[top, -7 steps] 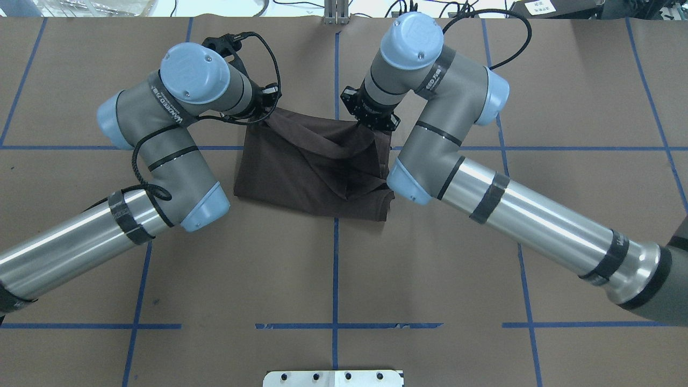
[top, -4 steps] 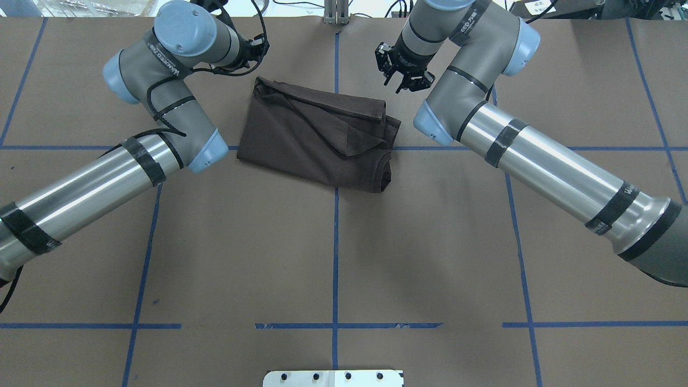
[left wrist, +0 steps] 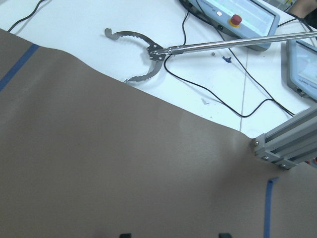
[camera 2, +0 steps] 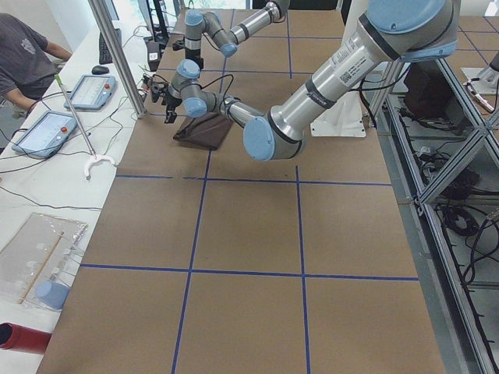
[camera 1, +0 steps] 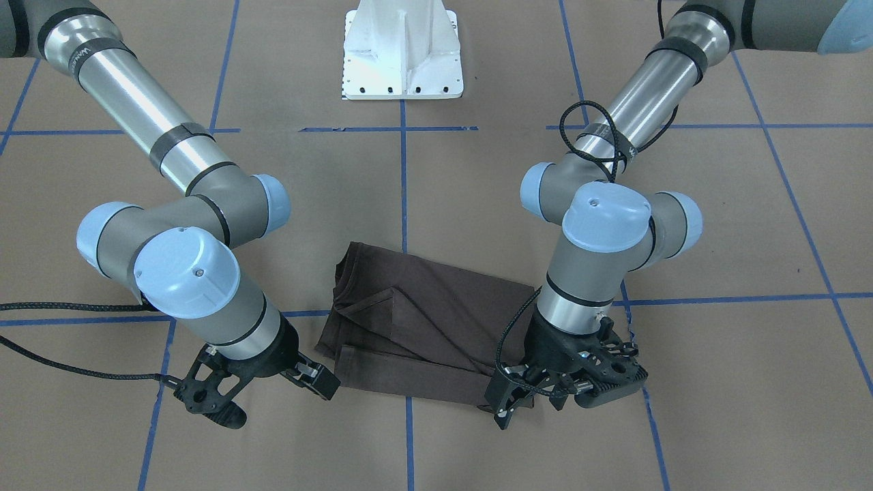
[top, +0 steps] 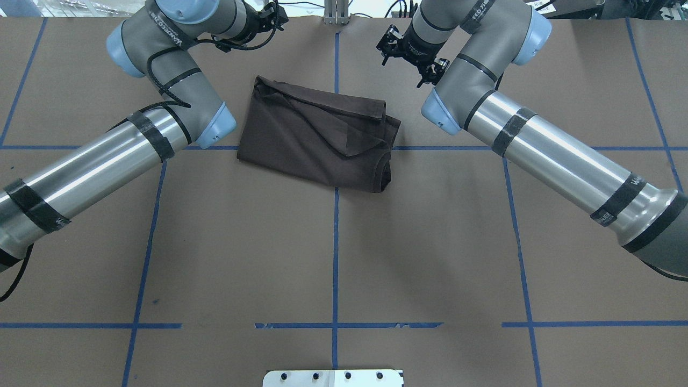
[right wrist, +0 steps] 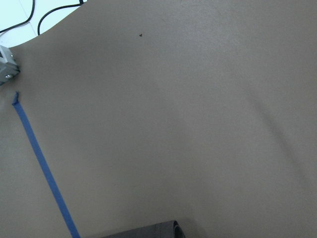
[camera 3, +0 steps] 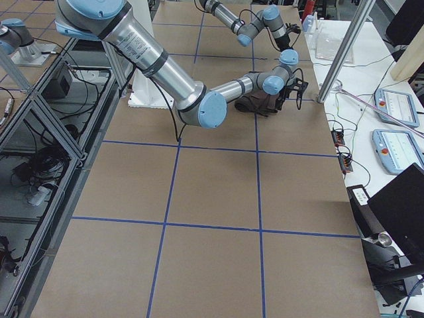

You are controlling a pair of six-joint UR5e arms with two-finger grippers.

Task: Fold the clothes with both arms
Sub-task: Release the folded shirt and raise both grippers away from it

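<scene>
The clothes are one dark brown T-shirt (top: 317,140), lying folded into a rough rectangle on the brown paper, a little askew, with a loose flap on top. It also shows in the front-facing view as the shirt (camera 1: 423,327). My left gripper (camera 1: 563,402) hovers open just beyond the shirt's far left corner, holding nothing. My right gripper (camera 1: 266,399) hangs open off the far right corner, also holding nothing. From overhead the left gripper (top: 271,16) sits at the top edge, and the right gripper (top: 408,60) is above the table, apart from the cloth.
Blue tape lines (top: 335,242) grid the paper. The white pedestal base (camera 1: 402,54) stands on the robot's side. Beyond the table's far edge are a metal grabber tool (left wrist: 143,54), control pendants (left wrist: 242,15) and an aluminium post (top: 336,11). A person (camera 2: 23,54) sits at the bench.
Both grippers carried the shirt's edge over to the far side, let go, and drew away from the cloth. The shirt now lies folded and still.
</scene>
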